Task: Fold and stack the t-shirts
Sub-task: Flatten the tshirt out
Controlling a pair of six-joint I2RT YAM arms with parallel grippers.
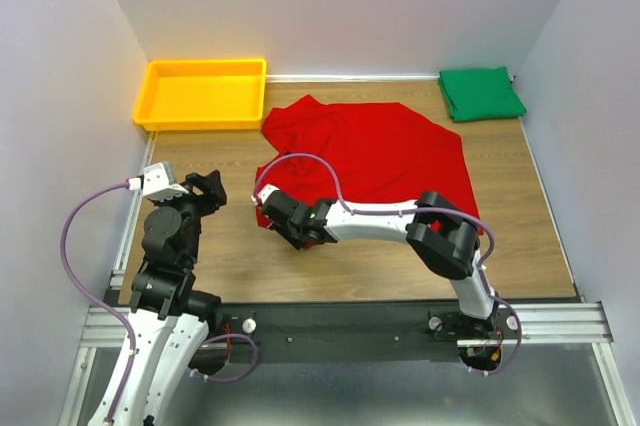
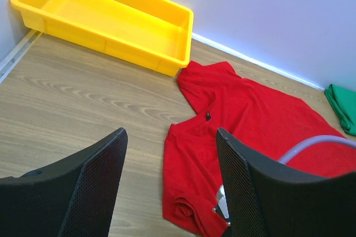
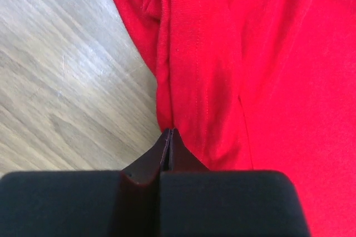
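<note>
The wooden table (image 1: 380, 266) is taking up most of the view. White walls are standing round its far side and both ends.

The red t-shirt (image 1: 380, 151) is lying open in the middle of the table. It is not lying flat. It is wrinkling, and its near left part is bunching up in folds. One far corner of it is reaching up just beside the yellow tray.

The right arm (image 1: 380, 216) is stretching low across the near edge of the red t-shirt, reaching to the left. The left arm (image 1: 165, 236) is standing up at the left side, over bare wood.

The yellow tray (image 1: 200, 127) is sitting in the far left corner, with nothing showing inside it.

The green t-shirt (image 1: 482, 94) is sitting folded in the far right corner, near the red one.

The left gripper (image 1: 205, 191) is hanging above the wood, just left of the red t-shirt. Its two fingers are spreading wide apart and are holding nothing.

The right gripper (image 3: 168, 137) is pointing down at the near left edge of the red t-shirt. Its fingers are pressing tight together, right where the cloth is meeting the wood. I cannot tell if any cloth is caught between them.

A thin purple cable (image 1: 300, 161) is looping over the red cloth by the right arm.
</note>
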